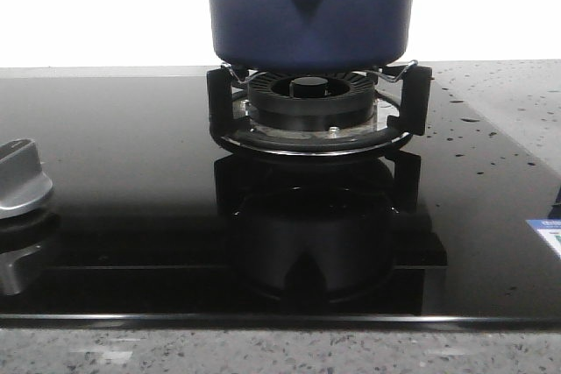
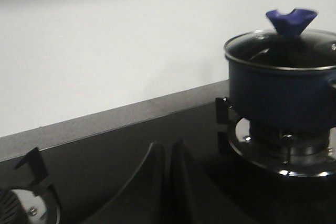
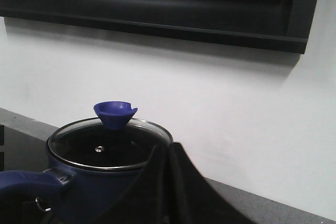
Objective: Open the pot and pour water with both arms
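Sitting centred on the burner ring (image 1: 311, 94) of the black glass hob (image 1: 131, 181), raised on the wire supports so that flame could reach its base: the pot (image 1: 308, 8), dark blue, upright, toward the back of the bench (image 1: 508, 102). Capped with a glass lid (image 3: 109, 145), blue knob (image 3: 114, 113) on top, so nothing opened or poured yet. Seen from the left claw (image 2: 167, 153), fingers pressed together and empty, off to one side and apart, with open hob between. Seen from the right claw (image 3: 167, 156), likewise closed on nothing, near and somewhat below, lid knob just beyond the tips, blue side handle (image 3: 29, 182) nearer the camera. Probably both poised for approach.
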You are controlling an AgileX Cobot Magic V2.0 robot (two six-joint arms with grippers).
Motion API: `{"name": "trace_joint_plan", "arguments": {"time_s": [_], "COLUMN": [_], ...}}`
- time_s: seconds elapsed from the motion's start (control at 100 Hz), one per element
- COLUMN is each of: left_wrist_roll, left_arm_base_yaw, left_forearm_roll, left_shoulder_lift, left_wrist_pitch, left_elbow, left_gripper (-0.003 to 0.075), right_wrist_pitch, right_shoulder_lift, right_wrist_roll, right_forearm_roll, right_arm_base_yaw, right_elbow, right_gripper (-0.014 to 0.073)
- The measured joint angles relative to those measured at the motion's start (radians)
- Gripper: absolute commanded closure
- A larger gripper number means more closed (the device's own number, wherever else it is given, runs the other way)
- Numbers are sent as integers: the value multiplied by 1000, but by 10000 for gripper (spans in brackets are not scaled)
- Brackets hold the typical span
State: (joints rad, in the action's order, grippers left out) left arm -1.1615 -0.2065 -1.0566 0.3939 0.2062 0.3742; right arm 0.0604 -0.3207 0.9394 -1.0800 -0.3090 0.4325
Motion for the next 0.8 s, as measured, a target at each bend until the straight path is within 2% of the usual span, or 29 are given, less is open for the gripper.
{"name": "trace_joint_plan", "arguments": {"time_s": [0.08,0.11,0.16,0.2,0.25,0.34,0.53,0.66,0.8], "left_wrist_roll": [364,543,762,899,992,1067,1096,1098,1098], "left_arm_base_yaw": [0,0,0,0,0,0,2,27,90], "left_forearm_roll": [370,534,724,818,905,956,971,974,974], "left_shoulder_lift": [-11,-17,-29,-45,-74,-151,-316,-391,-397], "left_wrist_pitch": [0,2,0,-13,-44,-102,-129,-122,-24], "left_elbow": [-6,-16,-37,-61,-111,-198,-362,-376,-376], "left_gripper": [740,740,740,740,740,740,740,740,740], "right_wrist_pitch": [0,0,0,0,0,0,0,0,0], "right_shoulder_lift": [0,0,0,0,0,0,0,0,0], "right_wrist_roll": [0,0,0,0,0,0,0,0,0], "right_forearm_roll": [0,0,0,0,0,0,0,0,0], "right_arm_base_yaw": [0,0,0,0,0,0,0,0,0], "right_elbow": [0,0,0,0,0,0,0,0,0], "right_gripper": [660,660,660,660,660,660,660,660,660]}}
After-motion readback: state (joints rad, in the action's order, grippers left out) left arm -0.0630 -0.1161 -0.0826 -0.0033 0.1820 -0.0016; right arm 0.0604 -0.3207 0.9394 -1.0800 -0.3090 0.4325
